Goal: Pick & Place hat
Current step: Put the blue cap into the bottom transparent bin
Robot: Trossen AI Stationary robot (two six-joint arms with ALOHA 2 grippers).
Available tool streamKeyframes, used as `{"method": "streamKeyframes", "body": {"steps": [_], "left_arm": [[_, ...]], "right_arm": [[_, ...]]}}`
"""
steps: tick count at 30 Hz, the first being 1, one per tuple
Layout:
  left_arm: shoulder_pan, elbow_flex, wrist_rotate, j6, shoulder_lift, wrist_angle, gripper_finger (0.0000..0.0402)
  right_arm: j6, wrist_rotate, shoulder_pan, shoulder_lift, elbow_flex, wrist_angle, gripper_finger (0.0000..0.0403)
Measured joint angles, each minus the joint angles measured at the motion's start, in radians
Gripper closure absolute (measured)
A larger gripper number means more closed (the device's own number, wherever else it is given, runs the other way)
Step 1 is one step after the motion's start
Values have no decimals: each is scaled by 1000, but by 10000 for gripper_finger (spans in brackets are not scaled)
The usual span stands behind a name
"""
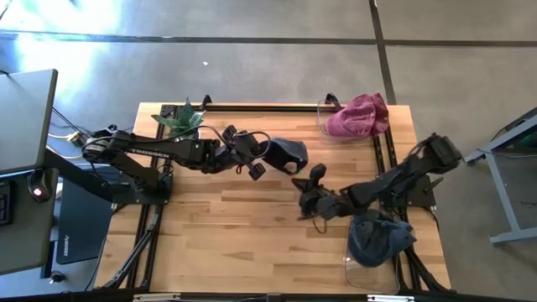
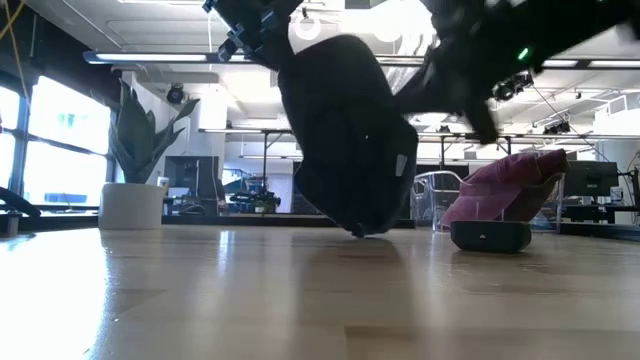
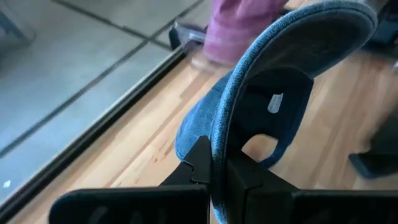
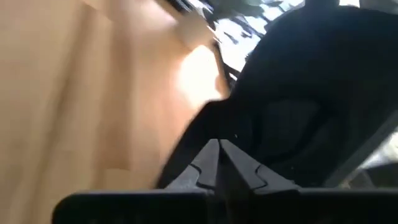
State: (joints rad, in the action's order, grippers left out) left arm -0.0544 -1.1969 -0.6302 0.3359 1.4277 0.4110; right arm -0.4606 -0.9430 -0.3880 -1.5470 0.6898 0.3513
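A: From above, where is the cap?

B: The dark blue cap (image 1: 287, 154) sits near the table's (image 1: 218, 235) middle, on the side toward the potted plant (image 1: 180, 119). The left gripper (image 1: 252, 159) is at the cap's plant-side edge; the right gripper (image 1: 309, 186) hovers just beside the cap on the side away from the plant. A pink hat (image 1: 359, 115) lies in the far corner from the plant along the same table edge, and another blue hat (image 1: 379, 236) lies farther off, diagonally across the table.

A: And at table height?

B: The cap (image 2: 350, 140) hangs tilted, its lowest part at or just above the wood. The pink hat (image 2: 505, 185) rests behind it.

A: Left wrist?

B: The fingers (image 3: 200, 163) are pinched closed on the brim (image 3: 280, 56), which rises edge-on from between them. The cap's crown extends forward from the fingers.

A: Right wrist?

B: The right fingers (image 4: 208, 163) are pressed together with nothing between them; the cap's dark shell (image 4: 311, 99) lies straight ahead, near.

A: So which arm carries?

B: I judge the left; it has the brim, so the place depends on it.
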Motion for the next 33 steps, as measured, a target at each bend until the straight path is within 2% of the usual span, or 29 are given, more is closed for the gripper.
{"method": "streamKeyframes", "body": {"steps": [2, 6, 9, 12, 14, 16, 19, 21, 23, 26, 30, 33], "left_arm": [[-18, 0, -20, -31, 0, -31, 399], [-85, 0, -119, -183, 0, -53, 399], [-161, 0, -166, -357, -11, -8, 399], [-248, 0, -165, -489, -3, 30, 399], [-295, 0, -166, -528, 27, 40, 399], [-344, 0, -162, -556, 74, 73, 399], [-420, 3, -161, -618, 144, 87, 399], [-467, 2, -145, -706, 187, 93, 399], [-508, 2, -146, -804, 232, 107, 399], [-551, -5, -245, -897, 299, 89, 399], [-602, 2, -514, -917, 356, 112, 399], [-614, -3, -666, -956, 377, 114, 399]], "right_arm": [[-41, -93, 18, -59, 0, 101, 388], [-289, -281, -9, -80, 6, 238, 386], [-388, -318, -80, 2, 8, 252, 397], [-321, -289, -128, 134, -12, 181, 400], [-181, -215, -129, 233, -16, 34, 393], [-11, -67, -104, 329, -8, -174, 376], [211, 313, -10, 431, 10, -373, 334], [278, 550, 56, 450, 12, -421, 301], [304, 711, 102, 432, 9, -445, 266], [296, 762, 123, 351, 9, -429, 219], [191, 754, 107, 202, 9, -335, 184], [167, 645, 87, 128, 9, -277, 179]]}}
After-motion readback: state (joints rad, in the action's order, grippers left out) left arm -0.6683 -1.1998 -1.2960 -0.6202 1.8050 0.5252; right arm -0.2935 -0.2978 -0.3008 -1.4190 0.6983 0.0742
